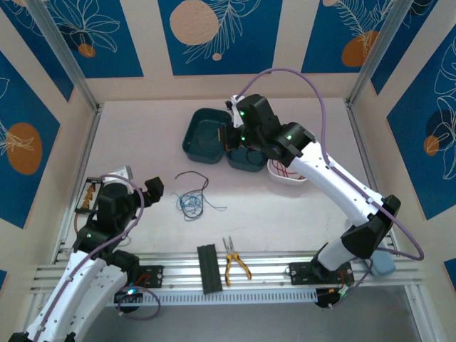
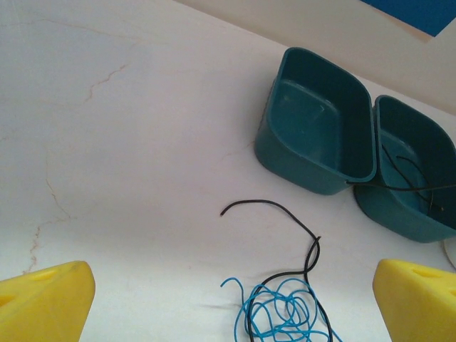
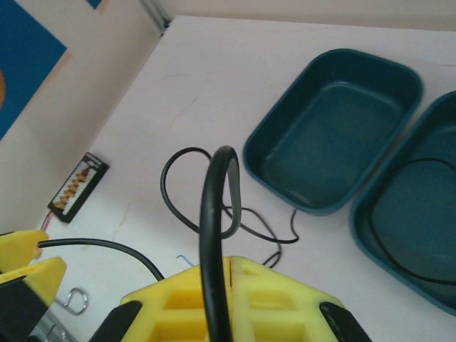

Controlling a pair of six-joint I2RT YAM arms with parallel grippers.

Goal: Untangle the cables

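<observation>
Black cable [image 3: 211, 214] arches out of the right hand [image 3: 229, 274] (clamped shut).

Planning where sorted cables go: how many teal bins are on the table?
2. The empty teal bin sits at the back centre; the second teal bin is right beside it and holds a thin black cable.

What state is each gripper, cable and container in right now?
left gripper: open, empty.
right gripper: shut on black cable.
blue cable: on table, tangled with black strand.
left teal bin: empty.
right teal bin: holds thin black wire.
white bowl: holds red cables.
</observation>
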